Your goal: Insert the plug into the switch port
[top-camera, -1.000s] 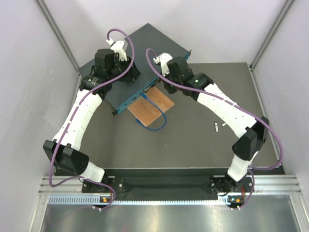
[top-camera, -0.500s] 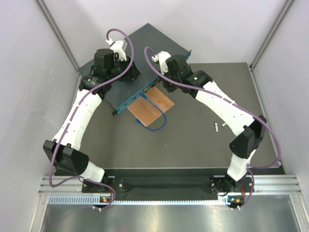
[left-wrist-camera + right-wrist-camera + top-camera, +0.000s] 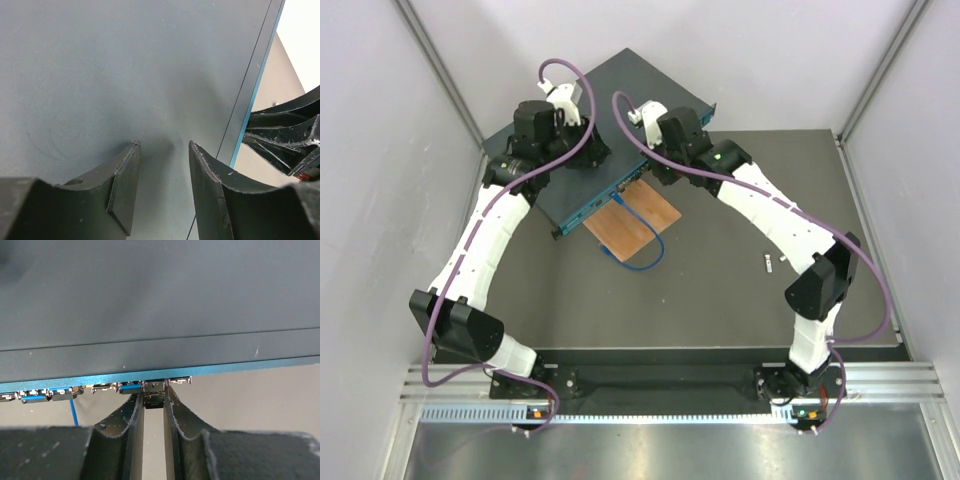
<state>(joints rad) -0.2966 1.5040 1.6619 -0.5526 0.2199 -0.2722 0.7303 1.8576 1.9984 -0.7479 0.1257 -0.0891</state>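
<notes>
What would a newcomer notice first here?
The dark teal switch sits back left. The right gripper pinches the plug at its port row, while the left gripper rests open on its top. A blue cable loops over the wooden board.

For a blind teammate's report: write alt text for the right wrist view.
The right hand pinches a small dark plug right at the port row along the lower edge of the teal switch, which fills the upper frame. To the left, a thin blue cable drops from that row.
</notes>
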